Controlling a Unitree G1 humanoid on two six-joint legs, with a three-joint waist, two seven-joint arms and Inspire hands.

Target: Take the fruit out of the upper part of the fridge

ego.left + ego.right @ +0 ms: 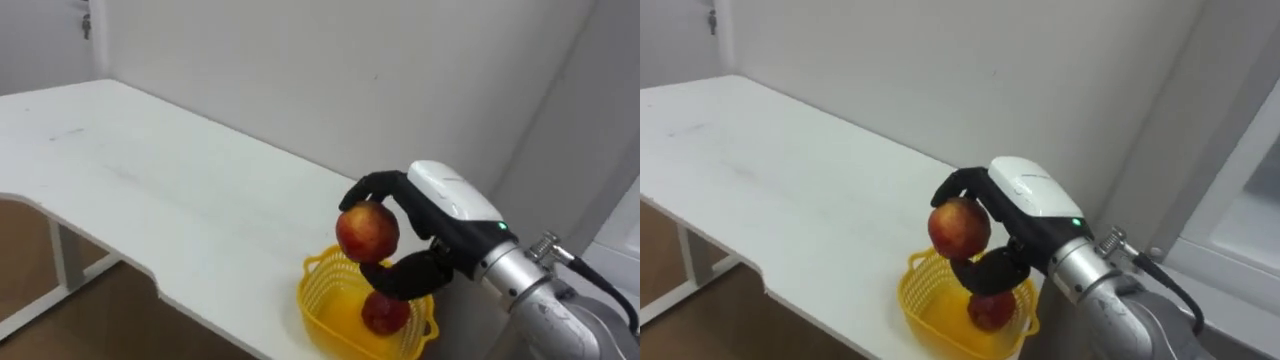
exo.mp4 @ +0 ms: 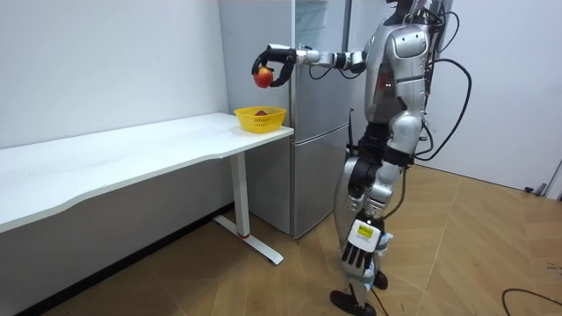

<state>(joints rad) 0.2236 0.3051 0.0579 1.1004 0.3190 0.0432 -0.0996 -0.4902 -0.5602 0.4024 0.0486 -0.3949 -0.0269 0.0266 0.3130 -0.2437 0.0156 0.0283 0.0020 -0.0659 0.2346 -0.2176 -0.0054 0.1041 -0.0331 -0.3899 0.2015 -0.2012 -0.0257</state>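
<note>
Right hand (image 1: 452,200) grips apple (image 1: 367,231) above yellow basket (image 1: 312,302).

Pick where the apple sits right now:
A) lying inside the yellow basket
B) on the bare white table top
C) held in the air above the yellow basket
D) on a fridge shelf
C: the right hand is curled round the apple and holds it clear above the yellow basket, which already has another red fruit in it. The room view shows the gap between apple and basket.
</note>
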